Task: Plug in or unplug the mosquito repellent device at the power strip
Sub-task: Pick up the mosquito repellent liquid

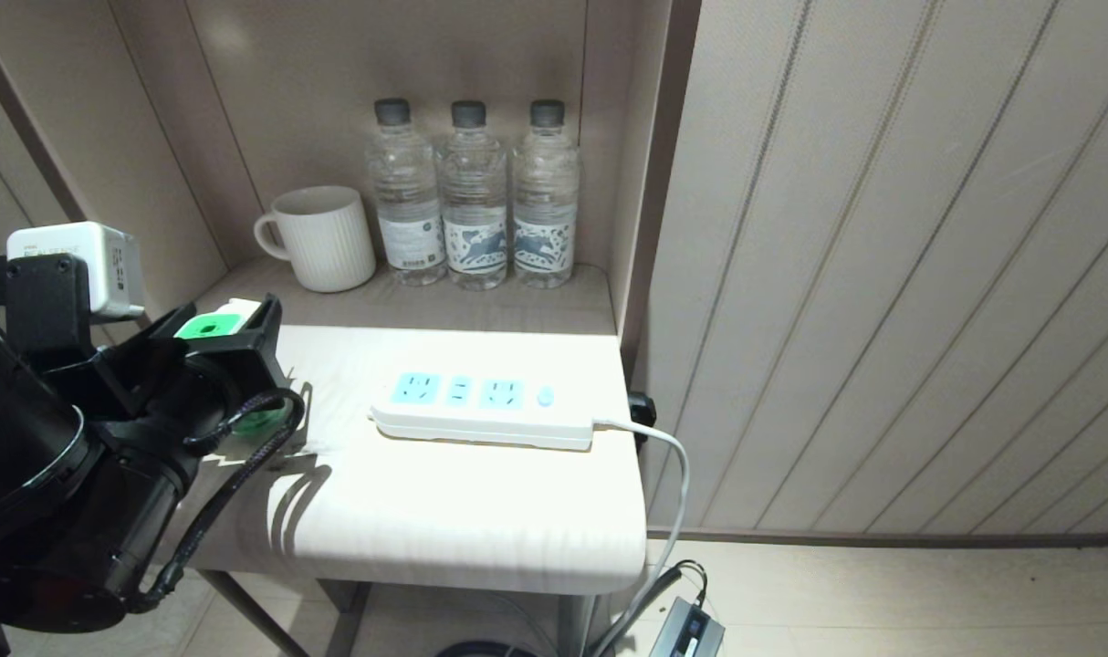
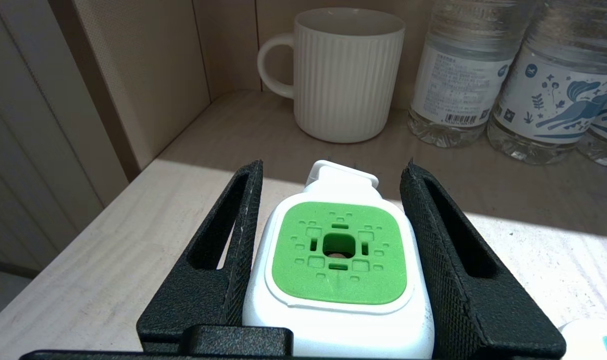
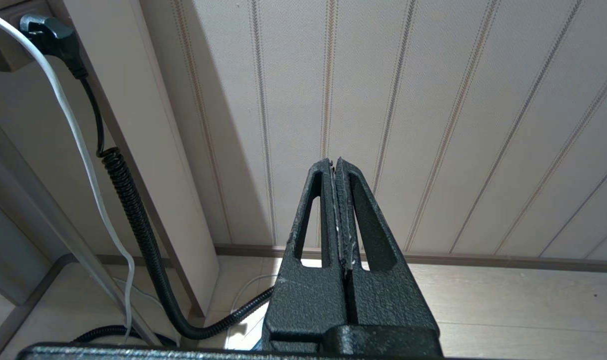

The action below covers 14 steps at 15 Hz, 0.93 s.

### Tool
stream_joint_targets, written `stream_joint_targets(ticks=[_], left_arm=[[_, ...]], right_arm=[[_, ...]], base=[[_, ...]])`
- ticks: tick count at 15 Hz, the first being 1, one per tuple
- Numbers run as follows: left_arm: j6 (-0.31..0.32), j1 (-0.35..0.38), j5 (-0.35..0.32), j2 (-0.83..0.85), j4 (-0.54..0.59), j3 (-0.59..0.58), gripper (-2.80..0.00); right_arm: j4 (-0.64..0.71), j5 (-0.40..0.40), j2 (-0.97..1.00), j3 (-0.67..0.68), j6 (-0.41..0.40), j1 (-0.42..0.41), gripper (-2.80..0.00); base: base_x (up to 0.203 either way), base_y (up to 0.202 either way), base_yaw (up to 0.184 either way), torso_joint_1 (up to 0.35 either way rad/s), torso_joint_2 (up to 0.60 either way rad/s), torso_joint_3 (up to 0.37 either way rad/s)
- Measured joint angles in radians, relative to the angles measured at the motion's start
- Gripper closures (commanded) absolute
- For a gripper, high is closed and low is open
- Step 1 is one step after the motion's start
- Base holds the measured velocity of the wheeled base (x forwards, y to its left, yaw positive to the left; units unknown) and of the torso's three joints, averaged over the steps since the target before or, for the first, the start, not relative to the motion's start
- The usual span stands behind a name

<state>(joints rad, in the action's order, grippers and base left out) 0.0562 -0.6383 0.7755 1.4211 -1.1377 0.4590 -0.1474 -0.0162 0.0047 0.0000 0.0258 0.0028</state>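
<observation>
Progress: device off the strip, grip stage reached. Small mosquito repellent device (image 2: 336, 260) with white squarish cap, bright-green vented top and translucent green bottle below, standing upright on the pale tabletop (image 1: 444, 511), near its left edge. Long flat white power strip (image 1: 486, 406) with light-blue socket faces and small blue oval button, lying well apart to the right of the device; all three socket faces unoccupied. White cord (image 1: 673, 465) running off the strip's right end and down past the table edge.

Left gripper (image 2: 333, 220): two black textured fingers (image 2: 233, 235) bracketing the white cap on both sides, close against its flanks. Contact made; actually clamping the cap, not merely straddling it. Device base apparently on the table, not lifted.

Right gripper (image 3: 337, 220): fully closed on nothing, parked low beside the table, facing the panelled wall (image 3: 433, 125); idle.

Remaining, by judgement: lift, carry right to the strip, orient the plug toward a socket face, press home.

Containers: white ribbed ceramic mug (image 1: 321, 239) at the back shelf, interior hidden from both views, contents unknown. Three clear plastic water bottles (image 1: 472, 196) with grey caps beside it, capped and apparently full.
</observation>
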Motion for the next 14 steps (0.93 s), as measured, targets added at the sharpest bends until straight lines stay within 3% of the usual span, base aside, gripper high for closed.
stream_joint_targets(ticks=[14], left_arm=[[0.000,0.000,0.001,0.001,0.000,0.000,0.00]], right_arm=[[0.000,0.000,0.000,0.000,0.000,0.000,0.00]], base=[[0.000,0.000,0.000,0.000,0.00,0.000]])
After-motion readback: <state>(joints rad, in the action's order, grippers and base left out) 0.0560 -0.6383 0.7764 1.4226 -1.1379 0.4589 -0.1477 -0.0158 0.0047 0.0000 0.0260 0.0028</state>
